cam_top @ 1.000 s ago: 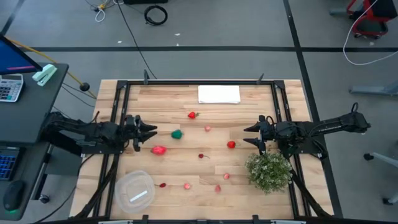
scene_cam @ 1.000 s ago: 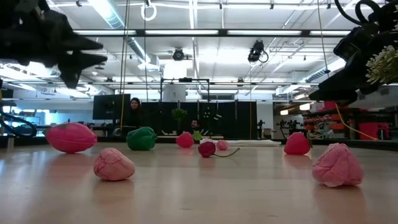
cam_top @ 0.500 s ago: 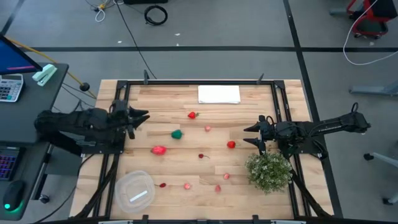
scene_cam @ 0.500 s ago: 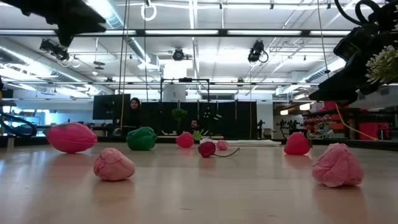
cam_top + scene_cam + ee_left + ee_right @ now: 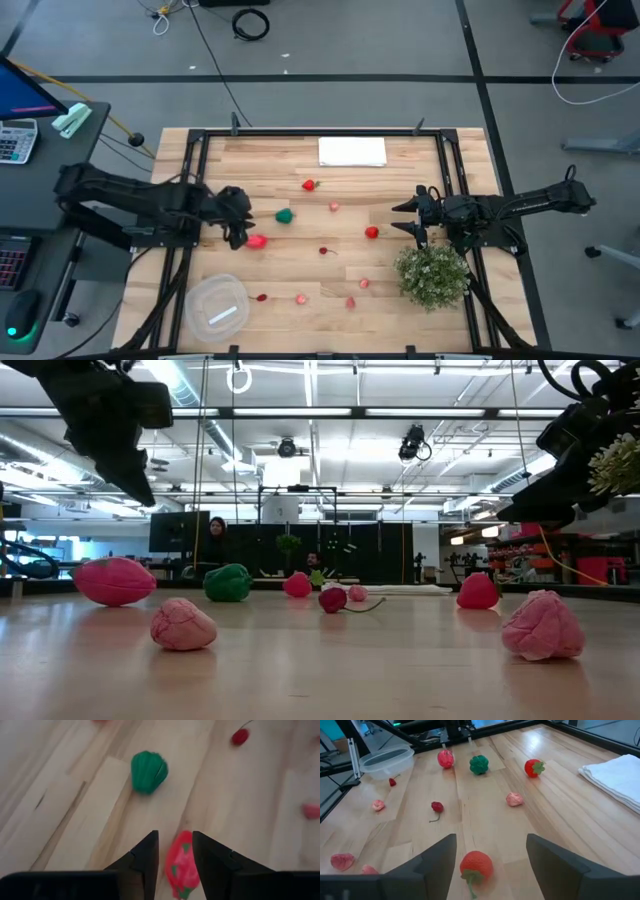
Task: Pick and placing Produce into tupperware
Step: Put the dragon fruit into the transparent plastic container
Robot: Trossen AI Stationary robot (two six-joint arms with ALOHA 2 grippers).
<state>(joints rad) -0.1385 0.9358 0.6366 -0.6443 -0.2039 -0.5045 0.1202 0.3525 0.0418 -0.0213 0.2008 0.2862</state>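
Red-pink produce piece (image 5: pixel 181 866), long axis between left gripper (image 5: pixel 175 851) fingers.

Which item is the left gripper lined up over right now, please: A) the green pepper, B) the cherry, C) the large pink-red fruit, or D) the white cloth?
C: the left wrist view shows the pink-red fruit lying below the gap of the open left gripper, with the green pepper farther ahead; the high view puts that gripper right beside the fruit.
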